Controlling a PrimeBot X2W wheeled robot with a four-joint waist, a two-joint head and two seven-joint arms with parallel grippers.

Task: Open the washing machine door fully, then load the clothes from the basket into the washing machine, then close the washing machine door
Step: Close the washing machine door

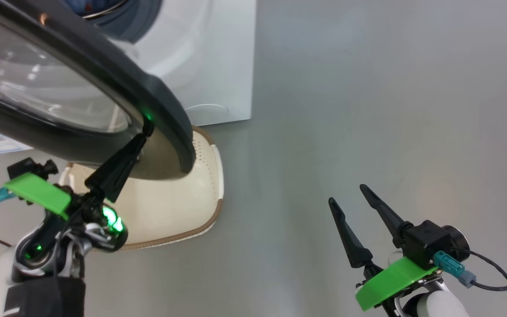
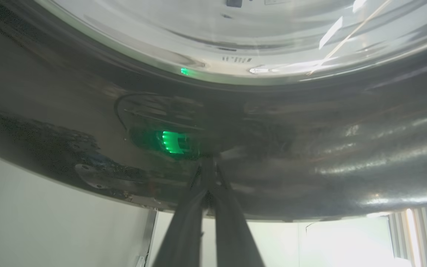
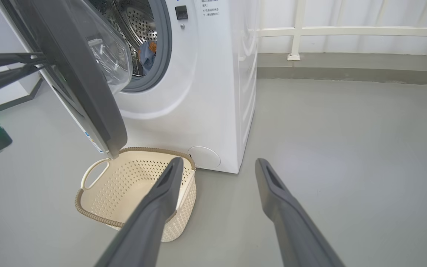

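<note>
Washing machine door (image 1: 117, 70) stands swung out from the washing machine (image 3: 213, 92), at an angle to the white front. Its clear glass bowl faces the drum (image 3: 135, 22) and its glossy black rim faces away. In the right wrist view the door's (image 3: 83, 81) lower edge hangs over the far rim of the basket (image 3: 98, 218). Inside the drum, behind the grey-blue gasket (image 3: 165, 44), lie the clothes (image 3: 146, 57), a bit of blue fabric with orange.

The left gripper (image 1: 145, 132) has its two dark fingers pressed together with nothing between them, and the tips touch the black rim on the door's outer face. The left wrist view shows those tips (image 2: 208, 163) against the shiny rim (image 2: 310, 148), with a green light mirrored in it.

The basket (image 1: 218, 185) sits on the grey floor (image 3: 347, 148) just in front of the washer's lower right corner, its smooth bottom in plain sight. The right gripper (image 1: 347, 194) hangs well apart from the door and basket, over bare floor, with its jaws spread wide and holding nothing (image 3: 219, 163).
</note>
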